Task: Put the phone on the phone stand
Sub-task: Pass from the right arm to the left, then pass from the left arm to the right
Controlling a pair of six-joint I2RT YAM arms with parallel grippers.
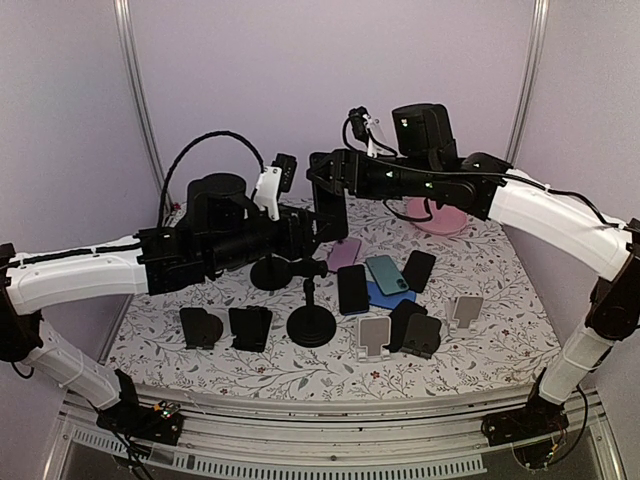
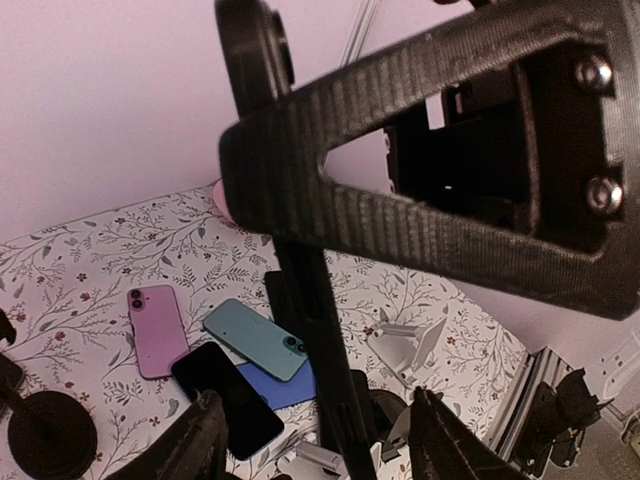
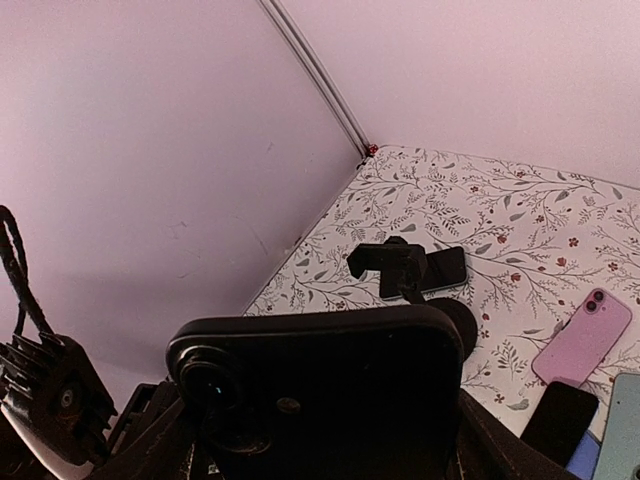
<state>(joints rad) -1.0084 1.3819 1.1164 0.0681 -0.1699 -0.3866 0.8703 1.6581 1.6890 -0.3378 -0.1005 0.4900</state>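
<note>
The right hand [image 3: 318, 445] is grasping the black phone [image 3: 330, 370] across its width and is holding it in the air above the middle of the bench [image 1: 500, 350], where it seems roughly upright. The left hand [image 2: 320, 450] is standing around the lower part of this phone. Its fingers [image 2: 200, 440] are on both sides of the thin edge but apart from it, so this hand is released and is not gripping anything. The phone is not resting on any stand; the phone stand [image 1: 311, 322] with the round foot is standing empty just below, on the near side.

The danger, I think, is in the passing. If the right hand is letting go before the left one is pressing firmly, the phone is going to drop onto the stand or onto the other phones [image 1: 387, 273] lying to the right. If both hands are pulling together, it may twist and slip.

The only container is the pink bowl [image 1: 440, 218] at the far right. It is partly hidden behind the right arm, and I cannot tell what is in it.
</note>
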